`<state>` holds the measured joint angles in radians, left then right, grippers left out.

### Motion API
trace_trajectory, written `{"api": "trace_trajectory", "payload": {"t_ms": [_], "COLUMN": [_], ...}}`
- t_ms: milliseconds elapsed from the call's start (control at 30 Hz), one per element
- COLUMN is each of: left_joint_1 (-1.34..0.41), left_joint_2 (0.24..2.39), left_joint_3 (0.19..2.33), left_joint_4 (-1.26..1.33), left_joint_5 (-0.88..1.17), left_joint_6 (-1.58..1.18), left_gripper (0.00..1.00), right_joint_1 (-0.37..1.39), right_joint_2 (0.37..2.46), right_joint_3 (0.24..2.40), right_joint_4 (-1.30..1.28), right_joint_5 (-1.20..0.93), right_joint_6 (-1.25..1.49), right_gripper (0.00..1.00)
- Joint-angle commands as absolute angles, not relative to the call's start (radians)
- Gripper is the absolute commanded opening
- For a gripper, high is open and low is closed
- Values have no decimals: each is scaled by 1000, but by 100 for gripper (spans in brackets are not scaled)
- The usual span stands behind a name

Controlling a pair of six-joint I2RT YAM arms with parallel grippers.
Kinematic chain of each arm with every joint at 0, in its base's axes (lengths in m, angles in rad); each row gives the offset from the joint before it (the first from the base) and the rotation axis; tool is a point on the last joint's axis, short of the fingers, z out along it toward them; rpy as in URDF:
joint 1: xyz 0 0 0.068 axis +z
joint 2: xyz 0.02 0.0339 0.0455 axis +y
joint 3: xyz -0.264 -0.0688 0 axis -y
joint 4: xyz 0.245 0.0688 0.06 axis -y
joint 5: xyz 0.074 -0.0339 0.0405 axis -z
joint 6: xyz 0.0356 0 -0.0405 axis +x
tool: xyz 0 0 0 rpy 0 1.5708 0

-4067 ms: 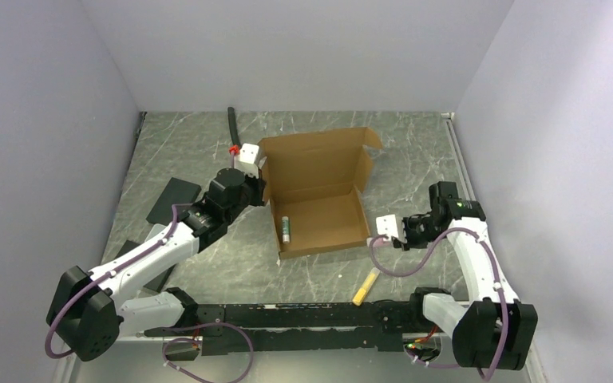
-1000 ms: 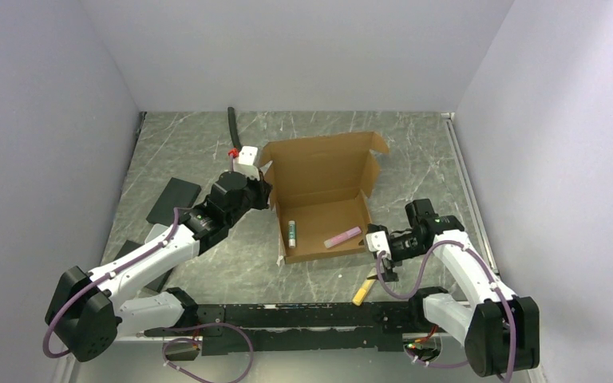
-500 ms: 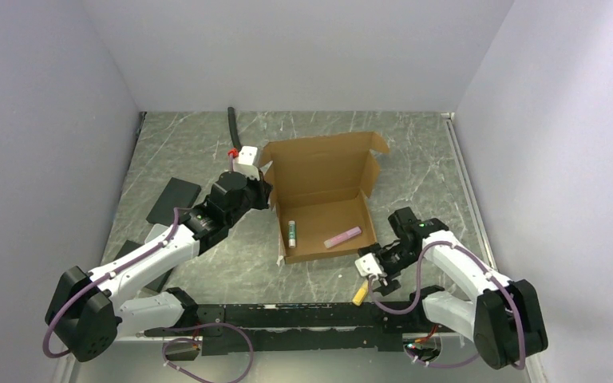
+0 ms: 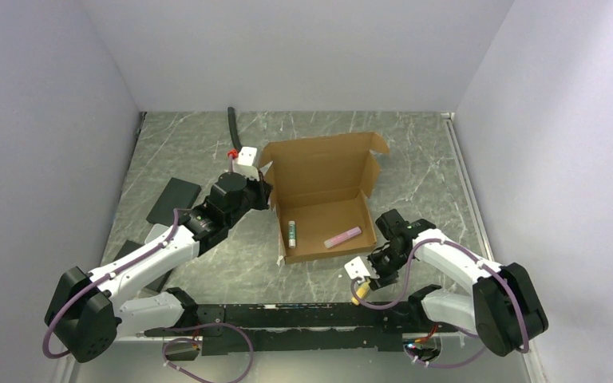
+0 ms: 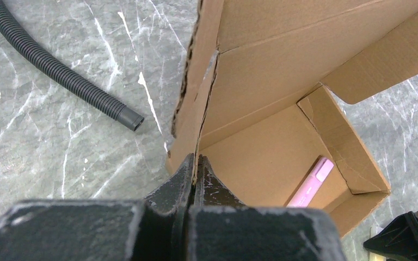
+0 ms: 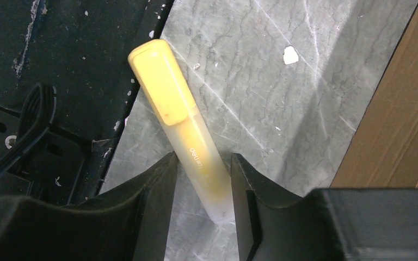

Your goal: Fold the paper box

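Observation:
The paper box (image 4: 323, 191) is brown corrugated cardboard, open, its lid standing up at the back. A green marker (image 4: 291, 232) and a pink marker (image 4: 342, 237) lie inside. My left gripper (image 5: 195, 163) is shut on the box's left wall (image 5: 196, 117); the pink marker (image 5: 311, 182) shows beyond it. My right gripper (image 6: 202, 179) is open and low over the table, its fingers on either side of a yellow highlighter (image 6: 182, 117) that lies in front of the box (image 6: 397, 136). In the top view the highlighter (image 4: 359, 294) is at the table's near edge.
A black corrugated hose (image 4: 232, 126) lies at the back left, also in the left wrist view (image 5: 60, 73). Black flat pieces (image 4: 173, 200) lie at the left. The black base rail (image 4: 287, 319) runs along the near edge, right beside the highlighter.
My right arm swung from beside the box's right wall down toward the near edge and now straddles the yellow highlighter. A pink marker appeared in the box. The left gripper stayed put.

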<state>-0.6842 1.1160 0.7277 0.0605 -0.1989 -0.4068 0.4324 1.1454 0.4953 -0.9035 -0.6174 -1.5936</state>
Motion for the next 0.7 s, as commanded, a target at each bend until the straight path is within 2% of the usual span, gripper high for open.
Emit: {"api": "trace_trajectory", "payload": {"t_ms": [0,133,233,300,500,667], "left_joint_1": [-690,-689,-690,-689,-689,-690], "left_joint_2": [1100,1094,1089,1090,1087,1085], "left_joint_3": [721,720,715,718,720,721], "left_joint_4": [67,63,63,61,52,46], "left_joint_5": [-168,-167,-168,-167,-162,-165], "left_joint_6": [-426,-428,-431,-428,-433,-436], "left_gripper": [0,0,0,0,0,0], "right_joint_1": [448,455,455,456,440,405], "right_joint_2": [1150,1167,1178,1172,1137,1127], "right_joint_3": [520,530,554,567,625,701], "right_joint_4": [-841,-859,-868,-873,-923,-979], "right_joint_5": [-561,-544,-562,-583,-693,-848], "right_joint_6": [-1542,-1551,-1526,-1511,-1482,-1427], "right_gripper": [43,36,16,9,0,0]}}
